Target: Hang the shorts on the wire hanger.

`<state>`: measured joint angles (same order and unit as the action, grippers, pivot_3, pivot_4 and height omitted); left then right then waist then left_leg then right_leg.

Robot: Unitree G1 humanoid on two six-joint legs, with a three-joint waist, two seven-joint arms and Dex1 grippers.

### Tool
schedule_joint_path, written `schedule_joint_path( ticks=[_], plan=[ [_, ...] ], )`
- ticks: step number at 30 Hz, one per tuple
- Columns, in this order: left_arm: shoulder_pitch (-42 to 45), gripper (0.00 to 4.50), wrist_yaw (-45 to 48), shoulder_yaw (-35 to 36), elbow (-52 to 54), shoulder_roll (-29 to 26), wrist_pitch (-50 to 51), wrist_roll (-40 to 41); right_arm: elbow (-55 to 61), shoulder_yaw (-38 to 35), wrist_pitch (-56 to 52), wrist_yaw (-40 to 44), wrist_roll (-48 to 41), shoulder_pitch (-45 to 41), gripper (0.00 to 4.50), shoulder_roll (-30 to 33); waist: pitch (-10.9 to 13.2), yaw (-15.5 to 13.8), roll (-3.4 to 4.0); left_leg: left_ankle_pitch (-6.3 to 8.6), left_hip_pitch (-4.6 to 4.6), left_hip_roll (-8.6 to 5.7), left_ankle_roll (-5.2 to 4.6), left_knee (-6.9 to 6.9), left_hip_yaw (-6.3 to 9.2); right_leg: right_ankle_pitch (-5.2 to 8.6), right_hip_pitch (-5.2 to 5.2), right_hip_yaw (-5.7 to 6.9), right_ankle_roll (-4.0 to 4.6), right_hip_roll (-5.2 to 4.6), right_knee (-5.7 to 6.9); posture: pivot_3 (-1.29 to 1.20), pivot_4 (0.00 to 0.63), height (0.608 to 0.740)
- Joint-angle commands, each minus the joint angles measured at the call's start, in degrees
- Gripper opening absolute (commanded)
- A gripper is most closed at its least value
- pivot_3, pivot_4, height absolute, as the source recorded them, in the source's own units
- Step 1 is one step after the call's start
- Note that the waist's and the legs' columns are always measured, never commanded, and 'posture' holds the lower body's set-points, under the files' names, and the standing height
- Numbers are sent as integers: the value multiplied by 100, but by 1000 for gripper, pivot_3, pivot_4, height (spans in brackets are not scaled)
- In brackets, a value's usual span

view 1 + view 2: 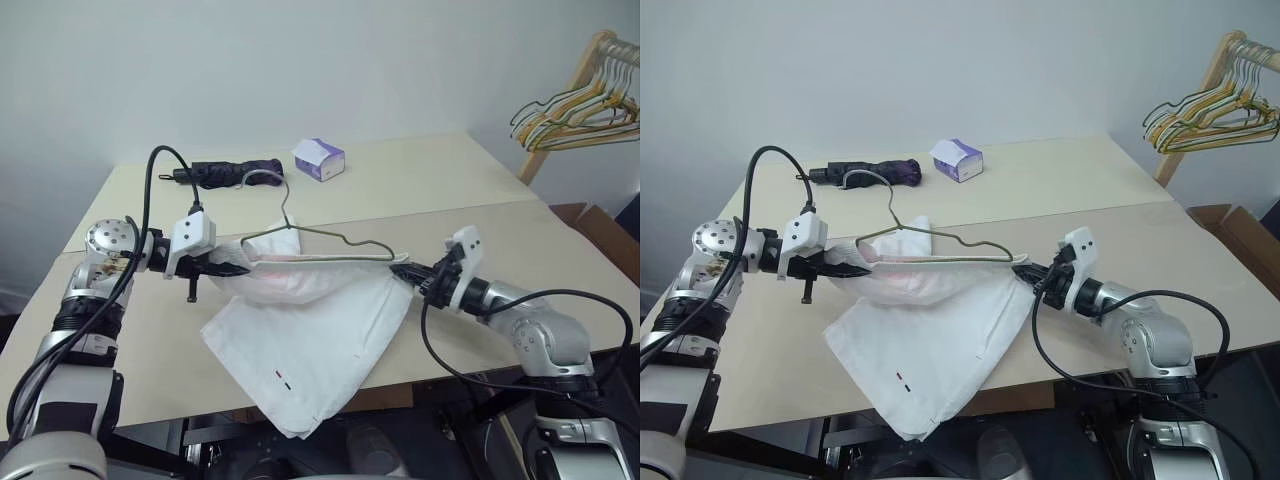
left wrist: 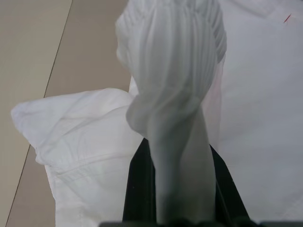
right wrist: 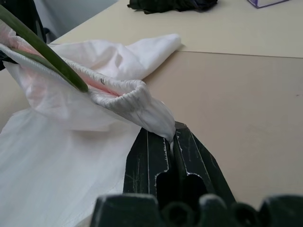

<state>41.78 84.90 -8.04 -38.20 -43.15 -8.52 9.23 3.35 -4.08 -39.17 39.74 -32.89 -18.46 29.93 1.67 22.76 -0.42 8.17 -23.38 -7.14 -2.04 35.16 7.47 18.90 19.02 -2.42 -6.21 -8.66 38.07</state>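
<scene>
Both hands, left hand (image 1: pixel 240 268) and right hand (image 1: pixel 403 270), pinching shorts (image 1: pixel 310 350) waistband taut under hanger (image 1: pixel 315 243); risk: hanger sliding off onto bench (image 1: pixel 420 180).

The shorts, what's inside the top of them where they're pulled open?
The wire hanger goes into the stretched waistband of the shorts, with pinkish cloth showing inside. Its hook stands above them. How far the lower wire goes in is covered by cloth.
</scene>
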Motion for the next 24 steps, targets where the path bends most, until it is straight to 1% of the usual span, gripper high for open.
schedule_joint_path(
  ticks=[1,4,14,19,21,24],
  plan=[
    [48,0,-49,222,-136,-207,101,-22,47,-451,65,-102,15,4,27,198,0,-3,0,0,0,0,0,0,0,0,0,0,0,0,0,-350,0,740],
    [-16,0,-75,161,-87,-248,-64,-128,46,-448,60,-84,10,3,27,211,0,-4,0,0,0,0,0,0,0,0,0,0,0,0,0,-349,0,740],
    [-99,0,-402,157,-153,-169,-46,-205,67,-429,40,-7,7,-16,27,238,0,-5,0,0,0,0,0,0,0,0,0,0,1,0,0,-355,0,740],
    [-95,0,-319,125,-180,-196,-91,-227,73,-452,30,15,3,-14,27,267,0,-3,0,0,-2,0,0,0,0,0,1,0,0,0,-1,-357,0,740],
    [-100,0,-356,37,-214,-247,-236,-376,83,-466,34,9,1,-15,27,275,0,-3,0,0,-1,0,0,0,0,0,1,0,0,0,0,-358,0,740],
    [-114,0,-690,-221,-408,-350,-732,-893,100,-490,62,11,0,-21,27,291,0,-3,0,0,0,0,0,0,0,0,-1,0,0,0,0,-360,0,740]
  ],
)
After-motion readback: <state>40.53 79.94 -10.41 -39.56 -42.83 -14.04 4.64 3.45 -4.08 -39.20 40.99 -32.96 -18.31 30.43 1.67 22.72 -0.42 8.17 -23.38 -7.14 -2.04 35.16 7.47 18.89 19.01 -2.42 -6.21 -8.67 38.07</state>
